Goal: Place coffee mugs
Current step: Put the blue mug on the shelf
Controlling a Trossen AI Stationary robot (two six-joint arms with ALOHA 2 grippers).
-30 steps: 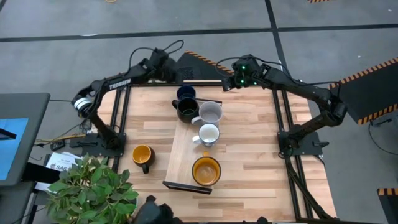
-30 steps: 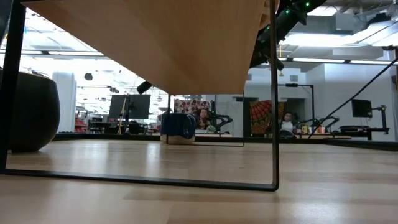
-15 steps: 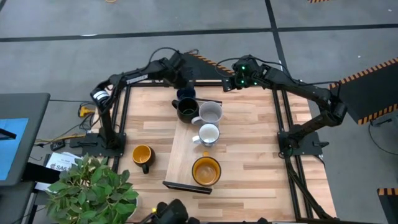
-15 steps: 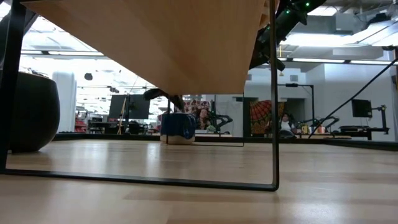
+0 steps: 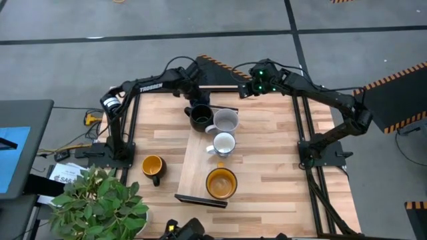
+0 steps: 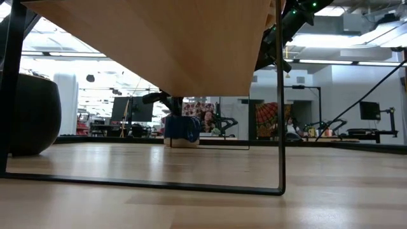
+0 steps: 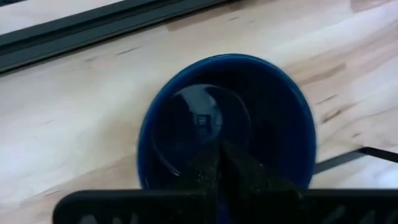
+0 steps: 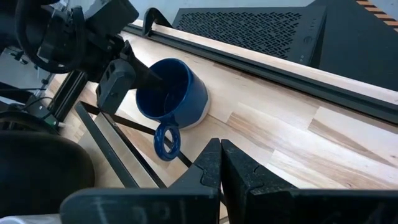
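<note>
The dark blue mug point(image 8: 174, 93) stands upright on the table near its far edge, its handle point(image 8: 166, 142) toward the board. My left gripper point(image 7: 221, 148) is shut, with its fingers pointing down into the mug's hollow; it also shows in the high view point(image 5: 197, 99) and the right wrist view point(image 8: 152, 81). My right gripper point(image 8: 221, 146) is shut and empty, above the far edge point(image 5: 243, 89). The black mug point(image 5: 201, 117), the pale grey mug point(image 5: 227, 121), the white mug point(image 5: 223, 144) and one yellow-orange mug point(image 5: 221, 183) stand on the wooden board point(image 5: 197, 160). The other yellow-orange mug point(image 5: 153, 166) stands on the table to its left. My left gripper's shut fingers point(image 7: 205, 171) reach from above, slanting down, into the dark blue mug's hollow point(image 7: 186, 118). Whether they touch its inner wall or floor, I cannot tell. The mug stands upright on the table.
The long wooden board lies down the table's middle, with a black stand edge at its near end point(image 5: 200, 200). A potted plant point(image 5: 100, 200) stands at the near left corner. Black frame rails point(image 5: 220, 87) run along the far edge.
My left gripper has shifted slightly over the dark blue mug and has come down with its fingers into the mug. The mugs have stayed where they were.
</note>
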